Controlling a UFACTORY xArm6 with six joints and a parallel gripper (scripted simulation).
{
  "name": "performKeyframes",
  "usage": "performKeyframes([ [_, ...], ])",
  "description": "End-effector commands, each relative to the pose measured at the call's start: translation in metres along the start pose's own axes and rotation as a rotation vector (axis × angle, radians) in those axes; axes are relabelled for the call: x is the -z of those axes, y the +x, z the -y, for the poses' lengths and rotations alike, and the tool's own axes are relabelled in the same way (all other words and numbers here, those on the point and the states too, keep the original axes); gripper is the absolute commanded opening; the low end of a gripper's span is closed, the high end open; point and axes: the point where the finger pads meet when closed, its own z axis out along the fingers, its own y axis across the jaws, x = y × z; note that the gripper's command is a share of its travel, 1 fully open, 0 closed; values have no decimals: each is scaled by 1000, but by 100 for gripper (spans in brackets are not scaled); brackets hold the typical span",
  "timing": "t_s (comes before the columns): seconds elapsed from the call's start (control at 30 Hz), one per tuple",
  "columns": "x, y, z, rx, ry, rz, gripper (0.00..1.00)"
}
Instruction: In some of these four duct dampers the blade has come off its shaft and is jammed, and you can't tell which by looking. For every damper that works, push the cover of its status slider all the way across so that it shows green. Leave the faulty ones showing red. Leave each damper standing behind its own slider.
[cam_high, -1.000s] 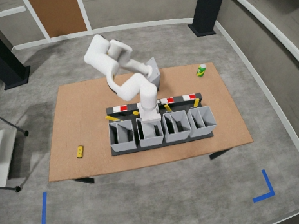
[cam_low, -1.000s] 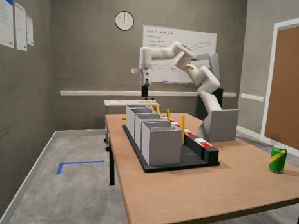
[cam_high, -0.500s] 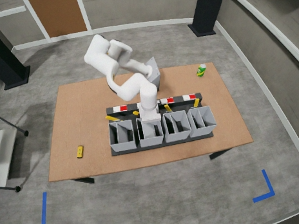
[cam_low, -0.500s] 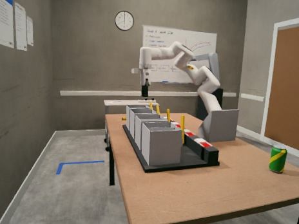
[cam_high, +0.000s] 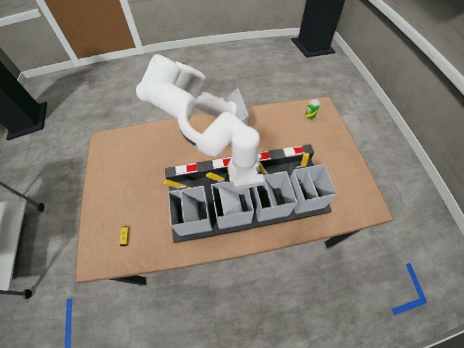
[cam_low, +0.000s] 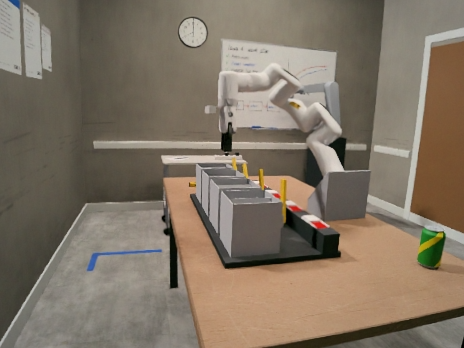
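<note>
Four grey open-topped dampers [cam_high: 189,210] [cam_high: 232,202] [cam_high: 275,196] [cam_high: 314,187] stand in a row on a dark base plate [cam_high: 250,231] [cam_low: 260,257]. Each has a yellow lever behind it [cam_high: 175,184] [cam_high: 215,176] [cam_high: 305,160]. Behind them runs the dark slider rail [cam_high: 172,172] [cam_low: 327,240], with red patches [cam_high: 190,167] [cam_high: 298,149] next to white covers. My gripper [cam_low: 226,147] hangs well above the second damper from the left. Its fingers are partly open and hold nothing. In the overhead view the wrist [cam_high: 243,175] hides them.
A green can [cam_high: 312,108] [cam_low: 431,247] stands at the table's far right corner. A small yellow block [cam_high: 124,235] lies near the front left. The arm's grey base [cam_high: 239,102] [cam_low: 340,195] sits behind the rail.
</note>
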Motion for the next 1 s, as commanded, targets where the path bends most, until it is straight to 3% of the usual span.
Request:
performKeyframes([
  [0.0,3,5,42,-2,2,-1,39],
  [0.33,-1,-3,137,-3,-2,-1,39],
  [0.97,-1,-4,138,-3,-2,-1,39],
])
